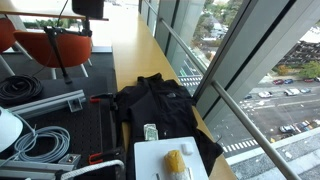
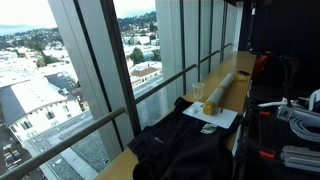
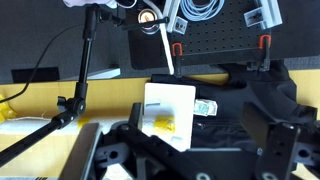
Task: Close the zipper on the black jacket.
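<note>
The black jacket [image 1: 155,103] lies rumpled on the wooden counter by the window; it also shows in an exterior view [image 2: 185,150] and in the wrist view [image 3: 245,95]. A zipper line runs across the fabric under a small white-green item [image 3: 205,107]. In the wrist view my gripper [image 3: 200,128] hangs well above the jacket, its two dark fingers spread apart with nothing between them. The gripper does not show in either exterior view.
A white board [image 1: 165,160] with a yellow object [image 1: 176,162] lies against the jacket's edge, also seen in the wrist view [image 3: 172,100]. A cardboard tube [image 2: 228,88] lies along the counter. Coiled cables [image 1: 40,145], a tripod [image 3: 80,70] and a black perforated plate [image 3: 215,45] stand beside it.
</note>
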Robot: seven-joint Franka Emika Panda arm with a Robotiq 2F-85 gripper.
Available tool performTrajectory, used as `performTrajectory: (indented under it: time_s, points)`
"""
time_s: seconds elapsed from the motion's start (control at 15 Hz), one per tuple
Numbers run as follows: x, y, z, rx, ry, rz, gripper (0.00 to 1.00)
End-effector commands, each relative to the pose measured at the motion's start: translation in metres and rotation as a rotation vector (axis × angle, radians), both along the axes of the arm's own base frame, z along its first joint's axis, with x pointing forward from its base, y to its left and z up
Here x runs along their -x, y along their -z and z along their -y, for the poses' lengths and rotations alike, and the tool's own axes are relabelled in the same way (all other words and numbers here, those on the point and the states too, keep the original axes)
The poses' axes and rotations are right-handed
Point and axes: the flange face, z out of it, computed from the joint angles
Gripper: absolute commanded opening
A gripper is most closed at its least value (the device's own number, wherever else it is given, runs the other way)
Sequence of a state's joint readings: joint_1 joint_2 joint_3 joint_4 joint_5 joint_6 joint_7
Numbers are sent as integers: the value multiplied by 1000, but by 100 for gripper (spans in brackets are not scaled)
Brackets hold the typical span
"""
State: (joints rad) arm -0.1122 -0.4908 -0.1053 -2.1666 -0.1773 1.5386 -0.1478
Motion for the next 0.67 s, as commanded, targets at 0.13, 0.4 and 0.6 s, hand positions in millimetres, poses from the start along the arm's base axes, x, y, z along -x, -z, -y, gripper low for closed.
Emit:
performTrajectory:
  time_s: [0.13,0.4,0.6]
  points:
    - [-12,39,-40,1,-79,-31,100]
    - [-37,97,-94,11,-176,-6,100]
    - [-54,140,-132,56,-255,90,100]
